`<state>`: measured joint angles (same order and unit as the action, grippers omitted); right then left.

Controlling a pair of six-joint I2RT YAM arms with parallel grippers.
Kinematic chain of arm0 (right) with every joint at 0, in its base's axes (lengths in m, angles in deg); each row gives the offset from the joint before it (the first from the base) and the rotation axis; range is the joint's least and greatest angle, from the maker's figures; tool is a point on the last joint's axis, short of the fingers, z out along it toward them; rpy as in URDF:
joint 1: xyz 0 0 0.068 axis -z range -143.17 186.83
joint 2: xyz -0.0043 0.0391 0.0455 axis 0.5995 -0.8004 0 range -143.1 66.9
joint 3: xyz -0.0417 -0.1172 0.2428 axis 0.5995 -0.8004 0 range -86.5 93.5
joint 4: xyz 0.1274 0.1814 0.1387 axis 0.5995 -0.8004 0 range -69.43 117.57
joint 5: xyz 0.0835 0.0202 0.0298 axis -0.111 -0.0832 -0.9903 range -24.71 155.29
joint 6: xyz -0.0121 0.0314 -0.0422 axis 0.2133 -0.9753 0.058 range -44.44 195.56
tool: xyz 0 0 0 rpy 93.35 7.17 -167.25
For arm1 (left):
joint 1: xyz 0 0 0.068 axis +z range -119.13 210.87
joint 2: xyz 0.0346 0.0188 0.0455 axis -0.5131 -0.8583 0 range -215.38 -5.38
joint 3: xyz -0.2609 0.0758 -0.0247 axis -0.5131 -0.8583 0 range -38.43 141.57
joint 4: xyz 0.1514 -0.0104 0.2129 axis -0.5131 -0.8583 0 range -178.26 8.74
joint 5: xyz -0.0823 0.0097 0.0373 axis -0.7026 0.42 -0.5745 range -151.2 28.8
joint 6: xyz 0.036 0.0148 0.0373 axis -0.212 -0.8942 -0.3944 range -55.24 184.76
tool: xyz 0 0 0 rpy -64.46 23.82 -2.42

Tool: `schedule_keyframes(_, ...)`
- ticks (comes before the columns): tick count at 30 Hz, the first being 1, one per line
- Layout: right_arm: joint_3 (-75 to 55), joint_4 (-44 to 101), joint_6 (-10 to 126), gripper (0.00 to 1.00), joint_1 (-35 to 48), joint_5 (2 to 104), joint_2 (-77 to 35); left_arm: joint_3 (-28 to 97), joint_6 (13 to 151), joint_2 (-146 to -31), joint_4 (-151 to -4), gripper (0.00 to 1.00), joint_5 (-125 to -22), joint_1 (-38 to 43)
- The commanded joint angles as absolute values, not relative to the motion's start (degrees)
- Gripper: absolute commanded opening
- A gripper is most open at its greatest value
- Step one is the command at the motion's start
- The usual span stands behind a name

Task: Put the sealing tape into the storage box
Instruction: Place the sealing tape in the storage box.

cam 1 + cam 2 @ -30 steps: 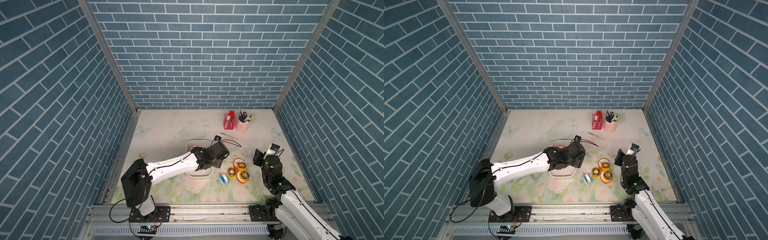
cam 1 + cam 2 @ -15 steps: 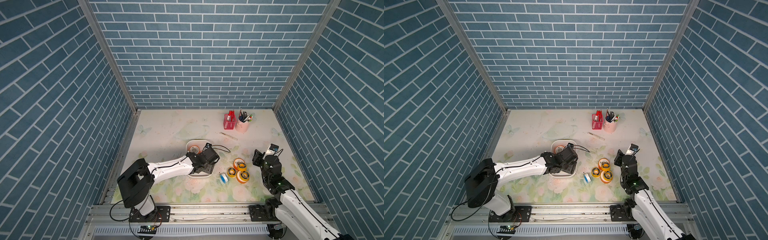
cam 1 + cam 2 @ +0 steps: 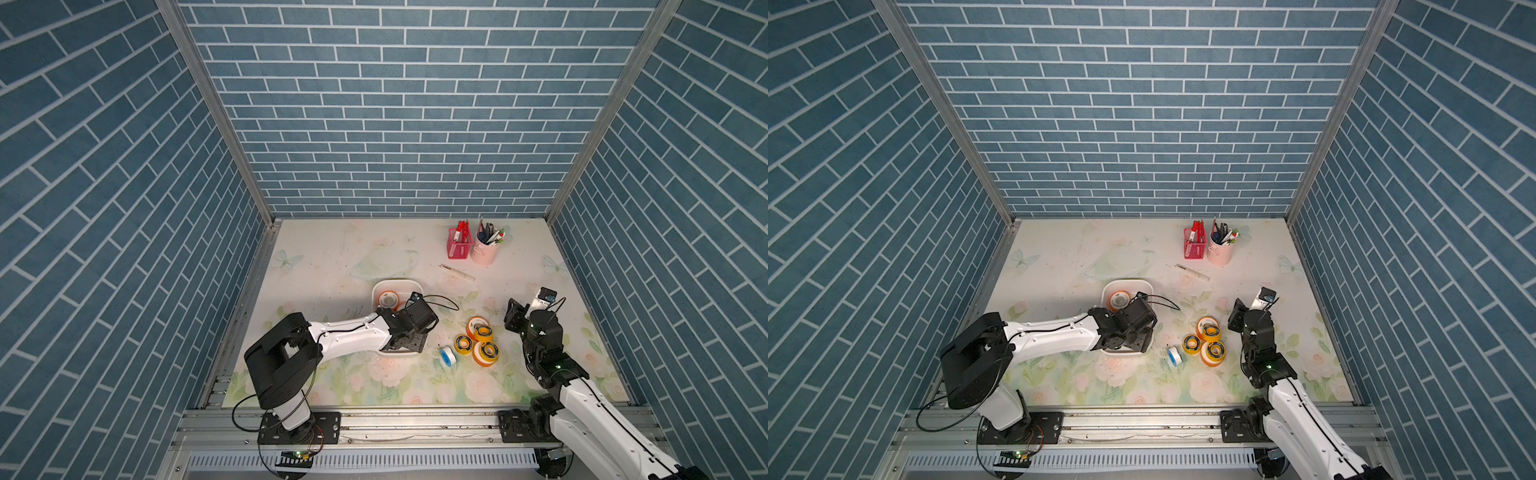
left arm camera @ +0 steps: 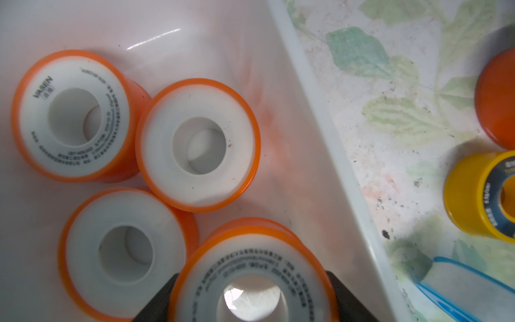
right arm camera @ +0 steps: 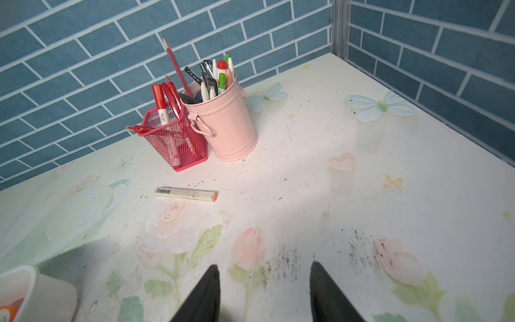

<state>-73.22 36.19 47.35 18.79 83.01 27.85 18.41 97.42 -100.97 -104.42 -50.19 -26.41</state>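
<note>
The left gripper (image 4: 252, 301) is found clamped on an orange spool (image 4: 250, 259), its axis upright, above the floor of the storage box (image 4: 320, 125) and just beside three spools (image 4: 198, 145) already lying inside. Six loose spools (image 3: 477, 324) are noted at 3 o'clock of the box in a top view, nearer the right gripper (image 5: 263, 267), whose jaws stand apart and empty. Since a second ago, the left gripper has been drawn inward from the box's 3 o'clock rim; the right arm is unmoved.
</note>
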Motion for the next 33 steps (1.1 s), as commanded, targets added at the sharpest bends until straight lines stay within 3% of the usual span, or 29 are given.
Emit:
schedule_keyframes(1,-73.8,37.4,48.0,0.52,18.9,82.4,27.8,18.6,97.7,-101.5,-104.4,0.79,-50.0,-26.1)
schedule_keyframes(9,-73.7,37.4,48.0,0.52,18.9,82.1,27.7,19.8,97.6,-100.7,-105.6,0.85,-49.8,-26.2)
schedule_keyframes(20,-72.7,38.5,49.5,0.54,18.9,77.5,25.7,21.6,97.3,-92.8,-109.7,0.85,-46.2,-26.1)
schedule_keyframes(26,-65.5,36.4,51.7,0.59,18.6,67.3,13.9,20.5,97.5,-83.3,-114.3,0.85,-42.0,-25.6)
schedule_keyframes(33,-54.3,27.3,56.6,0.70,15.1,66.7,0.0,15.6,96.9,-71.3,-117.4,0.88,-42.3,-21.7)
